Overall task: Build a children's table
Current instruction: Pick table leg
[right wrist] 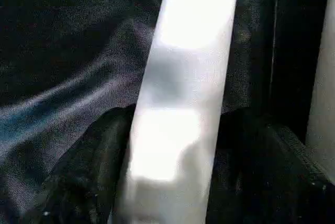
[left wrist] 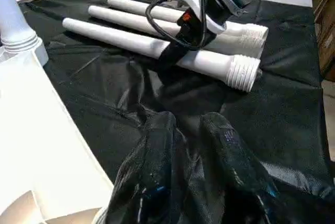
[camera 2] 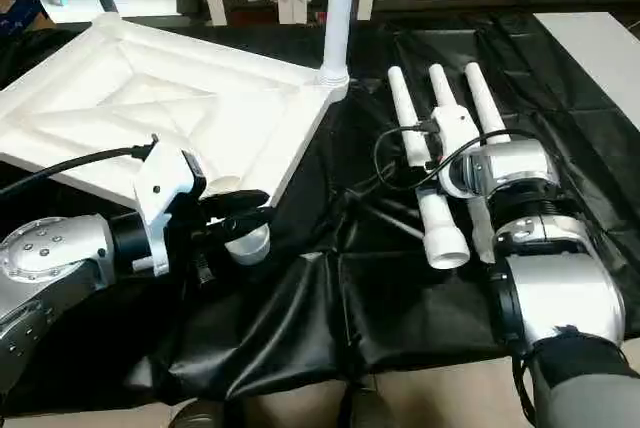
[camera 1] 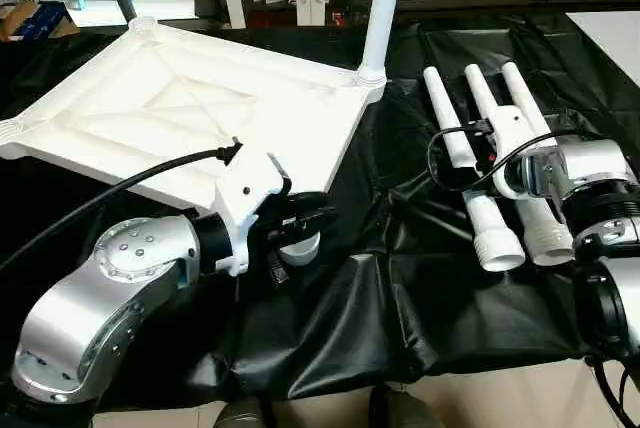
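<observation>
Tabletop (camera 1: 180, 108) lies ribbed side up at upper left of the frame on a black sheet (camera 1: 400, 278) covering the counter, one leg (camera 1: 383, 8) standing upright in its far corner socket. Three loose legs (camera 1: 480, 148) lie side by side at right. Right claw (left wrist: 175, 59) straddles the leftmost of them, a finger (right wrist: 84, 177) on either side; whether they press it cannot be told. Left claw (camera 1: 300, 223), fingers nearly together, hovers by the tabletop's near corner socket (camera 1: 297, 246), gripping nothing
</observation>
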